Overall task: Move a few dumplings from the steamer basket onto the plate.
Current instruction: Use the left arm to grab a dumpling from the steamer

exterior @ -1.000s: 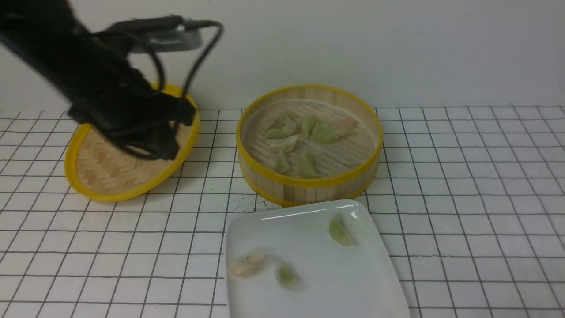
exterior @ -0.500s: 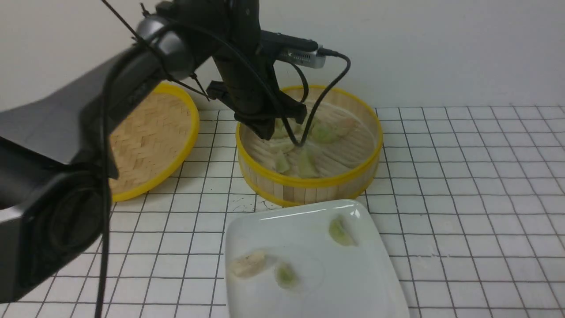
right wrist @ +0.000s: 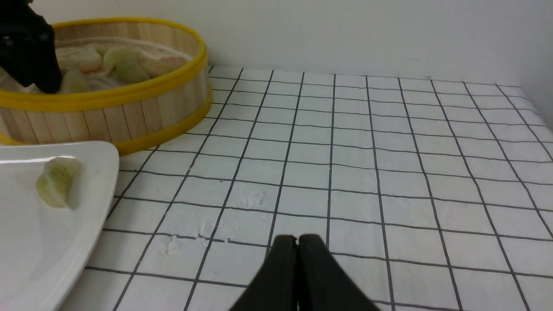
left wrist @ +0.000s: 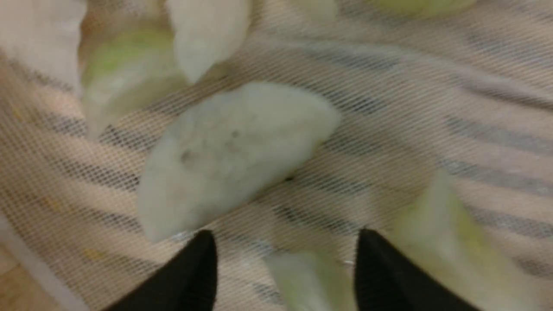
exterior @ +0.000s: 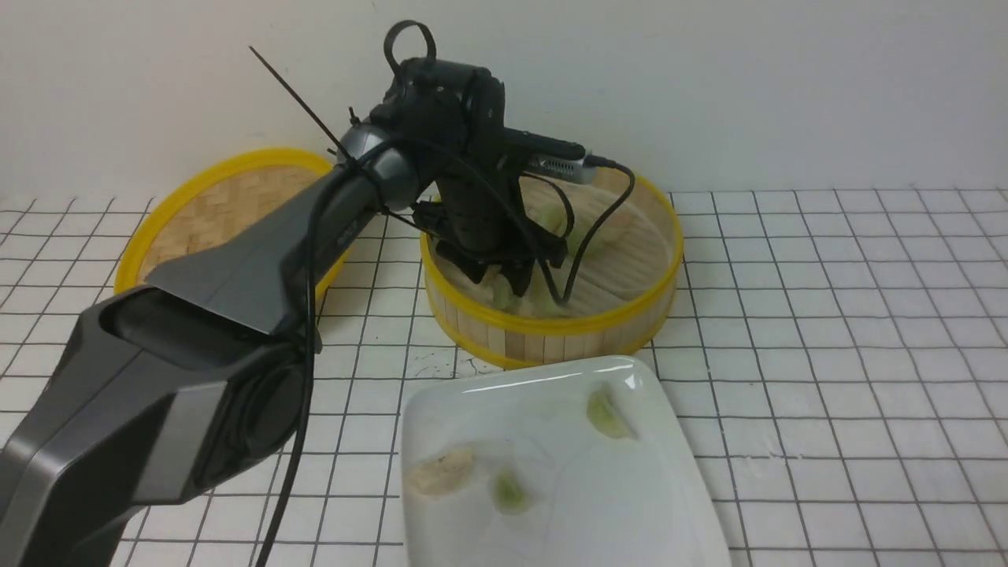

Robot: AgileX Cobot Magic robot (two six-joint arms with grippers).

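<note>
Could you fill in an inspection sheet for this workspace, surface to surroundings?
Surface: white with a dark grid, a few scuff marks.
Job's things: steamer basket with dumplings inside; plate in front of it, bearing three dumplings: two green, one beige.
Clutter: woven lid, left of the basket, partly behind the left arm.
Grippers: left fingers open in the basket, a dumpling between them, no grip visible; right fingers shut and empty.
Cables: black cable looping off the left arm, over the basket.
Surroundings: plain pale wall.
</note>
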